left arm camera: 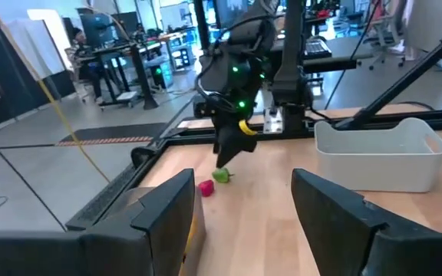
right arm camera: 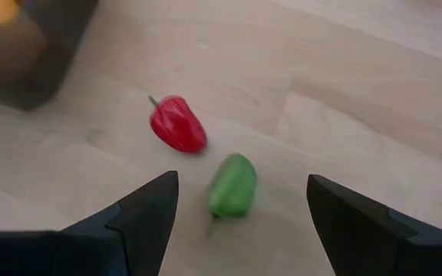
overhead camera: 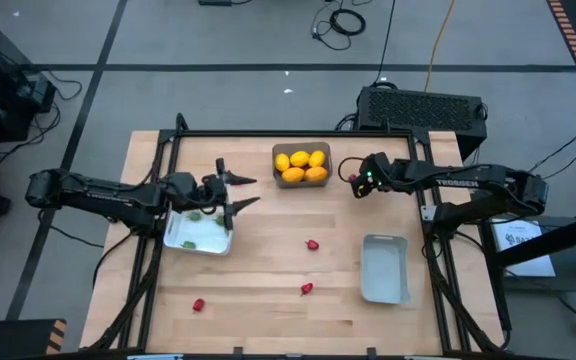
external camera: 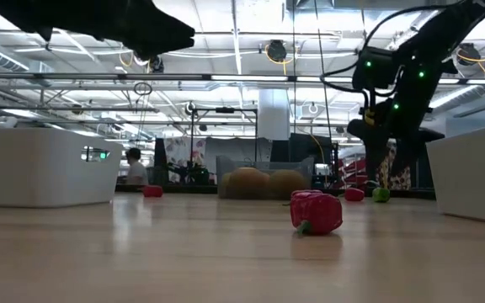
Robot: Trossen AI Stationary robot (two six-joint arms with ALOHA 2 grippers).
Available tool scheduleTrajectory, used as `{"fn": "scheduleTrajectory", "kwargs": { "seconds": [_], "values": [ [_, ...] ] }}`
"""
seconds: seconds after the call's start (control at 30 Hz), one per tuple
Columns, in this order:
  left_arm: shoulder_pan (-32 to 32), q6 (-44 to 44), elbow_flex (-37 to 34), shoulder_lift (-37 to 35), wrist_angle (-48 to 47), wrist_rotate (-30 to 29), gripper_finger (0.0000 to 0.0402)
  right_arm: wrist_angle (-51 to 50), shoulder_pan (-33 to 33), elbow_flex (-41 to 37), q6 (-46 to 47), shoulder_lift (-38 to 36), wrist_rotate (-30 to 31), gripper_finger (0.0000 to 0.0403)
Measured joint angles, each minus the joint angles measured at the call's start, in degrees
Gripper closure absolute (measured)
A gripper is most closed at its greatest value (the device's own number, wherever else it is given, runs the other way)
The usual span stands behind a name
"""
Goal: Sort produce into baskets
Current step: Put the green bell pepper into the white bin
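**Grippers spread over a half-sorted table**

Produce lies in several places in the high view. Yellow and orange citrus [overhead camera: 301,166] fills the dark grey basket [overhead camera: 277,152] at 12 o'clock. The left white basket [overhead camera: 220,245], at 9 o'clock, holds green pieces [overhead camera: 196,215]; the right white basket [overhead camera: 385,268] sits at 4 o'clock. Red pieces lie on the wood at centre [overhead camera: 312,244], at 6 o'clock [overhead camera: 306,288] and at 7 o'clock [overhead camera: 199,304]. The left gripper [overhead camera: 246,192] hangs at that basket's far edge, fingers spread. The right gripper [overhead camera: 352,182] sits just beside the citrus basket, at 1 o'clock.

At table level, a red pepper [external camera: 316,211] lies close ahead, the citrus basket [external camera: 263,178] behind it, and the right gripper [external camera: 390,168] comes down above a small red piece [external camera: 354,194] and a green one [external camera: 381,194].

From the left wrist, spread fingers [left arm camera: 167,211] frame the far arm over a red [left arm camera: 206,188] and green piece [left arm camera: 222,175], beside a white basket [left arm camera: 382,157].

From the right wrist, open fingers [right arm camera: 148,207] straddle a green pepper [right arm camera: 233,185], not touching it; a red pepper [right arm camera: 178,124] lies just beside.
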Motion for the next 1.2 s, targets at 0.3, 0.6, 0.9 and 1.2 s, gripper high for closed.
{"fn": "scheduleTrajectory", "kwargs": {
  "seconds": [0.3, 0.6, 0.9, 1.2],
  "values": [
    [0.07, 0.00, -0.07, -0.09, 1.04, 0.22, 0.0175, 4.76, 0.00, -3.27, 2.69, 2.43, 0.22, 0.0124],
    [0.07, 0.32, -0.07, -0.09, 0.97, 0.22, 0.0175, 8.97, 0.02, -3.54, 1.94, 7.98, 0.02, 0.0152],
    [0.07, 0.41, -0.07, -0.09, 0.94, 0.22, 0.0175, 10.19, 0.09, -3.32, 0.03, 10.93, 0.03, 0.0249],
    [0.07, 0.39, -0.07, -0.09, 0.22, 0.22, 0.0175, 10.69, 0.36, -3.55, -2.08, 5.06, -3.41, 0.0331]
  ]
}}
